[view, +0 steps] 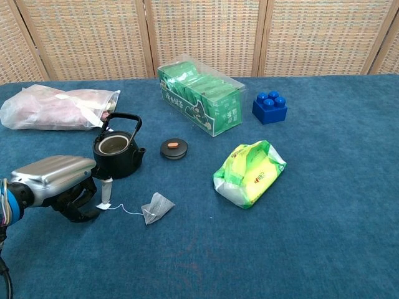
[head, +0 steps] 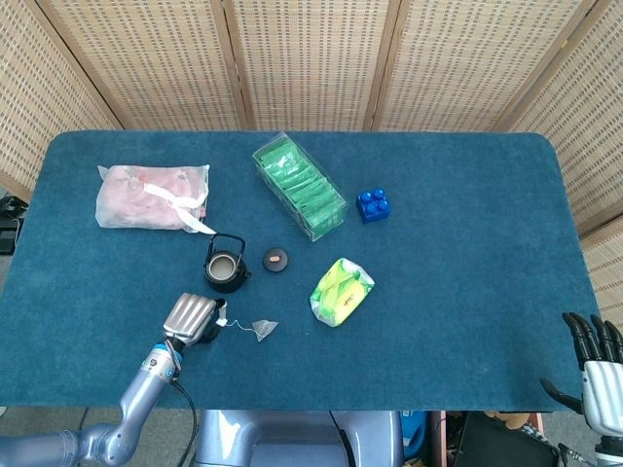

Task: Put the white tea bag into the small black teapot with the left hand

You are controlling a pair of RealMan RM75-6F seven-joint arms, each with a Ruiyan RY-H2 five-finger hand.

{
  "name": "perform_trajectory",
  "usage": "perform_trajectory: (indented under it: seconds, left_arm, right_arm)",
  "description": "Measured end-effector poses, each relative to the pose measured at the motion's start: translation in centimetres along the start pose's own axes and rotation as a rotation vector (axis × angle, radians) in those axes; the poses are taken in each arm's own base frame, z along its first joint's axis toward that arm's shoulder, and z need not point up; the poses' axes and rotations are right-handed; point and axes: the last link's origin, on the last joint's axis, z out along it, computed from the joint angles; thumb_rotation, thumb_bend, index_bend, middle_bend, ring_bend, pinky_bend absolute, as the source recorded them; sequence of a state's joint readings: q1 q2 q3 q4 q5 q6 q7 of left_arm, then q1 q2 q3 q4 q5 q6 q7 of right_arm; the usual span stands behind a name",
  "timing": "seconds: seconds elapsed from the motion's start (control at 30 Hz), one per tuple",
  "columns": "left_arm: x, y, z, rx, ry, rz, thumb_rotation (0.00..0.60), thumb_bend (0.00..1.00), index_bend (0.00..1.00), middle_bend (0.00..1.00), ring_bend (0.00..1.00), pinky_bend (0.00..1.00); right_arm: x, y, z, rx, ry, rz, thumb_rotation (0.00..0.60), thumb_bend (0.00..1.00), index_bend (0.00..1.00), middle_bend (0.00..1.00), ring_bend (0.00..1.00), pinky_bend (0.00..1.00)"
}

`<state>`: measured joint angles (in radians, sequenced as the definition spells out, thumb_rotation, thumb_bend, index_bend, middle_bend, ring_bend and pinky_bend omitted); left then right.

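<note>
The white tea bag (head: 263,328) (view: 156,207) lies on the blue table, its string running left to a paper tag (view: 106,192). That tag lies flat on the table, under a white-capped fingertip of my left hand (head: 192,317) (view: 56,177), which sits palm down just left of the bag. The small black teapot (head: 225,265) (view: 117,149) stands open right behind the hand, handle up. Its lid (head: 277,259) (view: 174,148) lies to the right of it. My right hand (head: 594,365) hangs off the table's front right corner with fingers spread, holding nothing.
A pink plastic bag (head: 151,197) lies at the back left. A clear box of green sachets (head: 300,185) and a blue brick (head: 374,205) sit behind the teapot's lid. A green and yellow packet (head: 341,291) lies right of the tea bag.
</note>
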<state>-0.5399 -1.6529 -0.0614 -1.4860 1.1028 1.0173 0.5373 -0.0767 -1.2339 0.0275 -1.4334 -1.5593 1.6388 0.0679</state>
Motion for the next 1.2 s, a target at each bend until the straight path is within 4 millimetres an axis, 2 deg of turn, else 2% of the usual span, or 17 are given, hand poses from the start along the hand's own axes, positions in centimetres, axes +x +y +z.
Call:
perform_trajectory:
  seconds: [0.6,1.2]
  left_arm:
    - [-0.14,0.44,0.57,0.000,-0.012,-0.019,0.600,0.42,0.55,0.82,0.73,0.71]
    - [0.21,0.89,0.81,-0.009,0.000,-0.058,0.600,0.44,0.66,0.83,0.73,0.71]
  right_arm:
    - [-0.17,0.28,-0.18,-0.011,-0.008,0.005,0.600,0.09,0.11,0.19,0.03,0.10]
    - [-0.15,0.28,-0.23,-0.013,-0.008,0.003,0.600,0.09,0.11,0.19,0.03,0.10]
